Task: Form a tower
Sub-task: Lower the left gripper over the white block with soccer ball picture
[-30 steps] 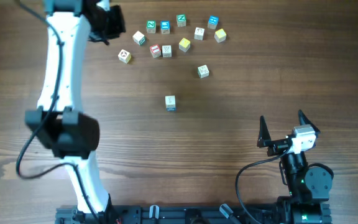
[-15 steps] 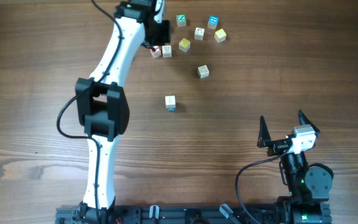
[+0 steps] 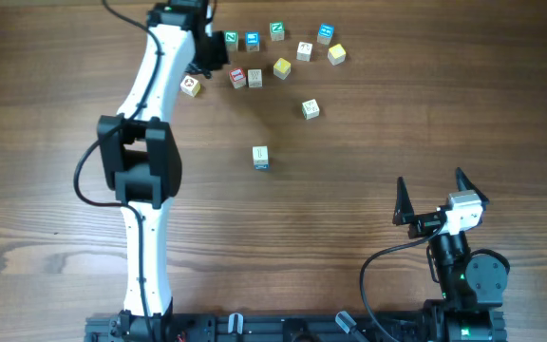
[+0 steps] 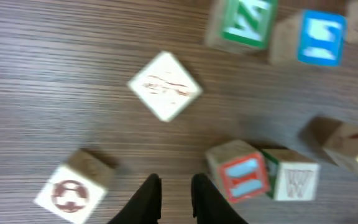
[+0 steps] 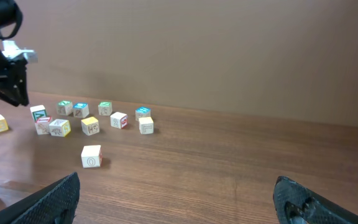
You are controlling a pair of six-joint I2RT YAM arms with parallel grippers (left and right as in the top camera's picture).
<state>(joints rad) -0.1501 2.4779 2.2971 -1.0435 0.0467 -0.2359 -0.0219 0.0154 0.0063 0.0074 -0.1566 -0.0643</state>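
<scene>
Left gripper hovers barely parted, gripping nothing.

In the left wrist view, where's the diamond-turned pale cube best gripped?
Grip the diamond-turned cube across two opposite flat side faces, from above, with the left end effector rotated to its diagonal pose; it stands apart from its neighbours.

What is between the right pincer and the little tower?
Nothing. In the overhead view only bare table lies between the right pincer and the tower.
</scene>
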